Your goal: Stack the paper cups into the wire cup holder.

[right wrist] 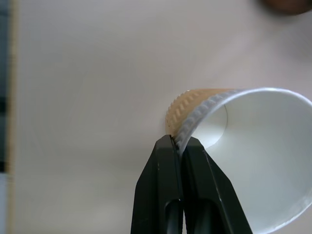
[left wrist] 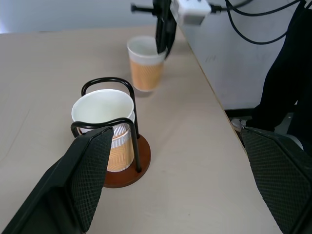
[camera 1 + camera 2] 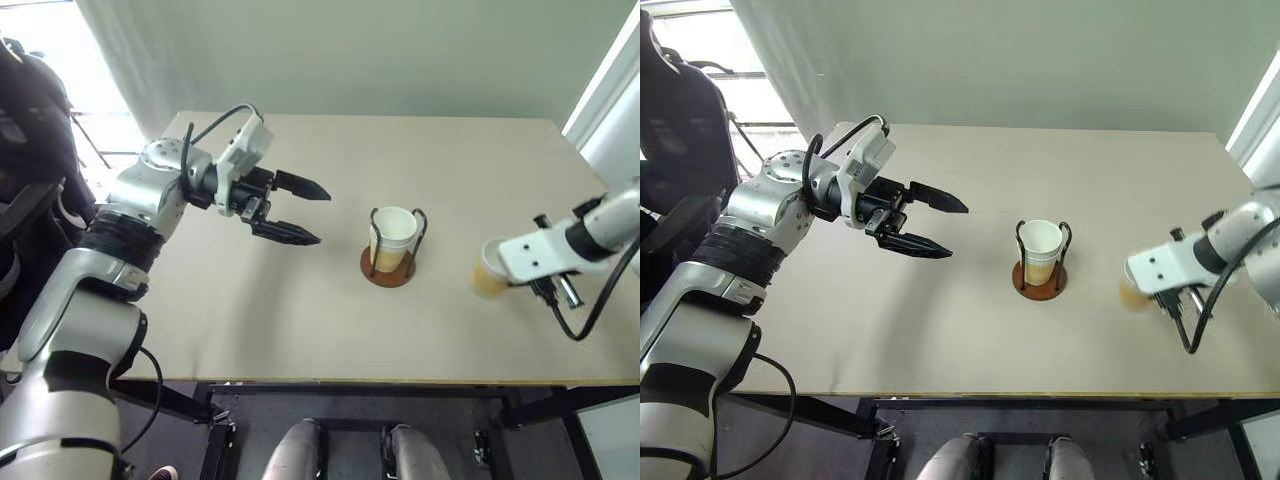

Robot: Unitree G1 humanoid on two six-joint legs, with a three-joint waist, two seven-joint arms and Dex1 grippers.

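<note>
We pinch a cup (image 1: 243, 141) by its rim in the right fingers (image 1: 181, 146); the left fingers (image 3: 300, 210) gape empty. Next, carry it over the holder (image 3: 392, 262), which holds nested cups (image 3: 392, 238).

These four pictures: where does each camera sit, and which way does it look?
Left and right eye views: from the head, down over the table; both arms show.
Left wrist view: along the open left end effector at the wire cup holder with its stacked cups.
Right wrist view: down its shut right end effector, pinching a paper cup by its wall.
Shared: that cup appears in all views.
</note>
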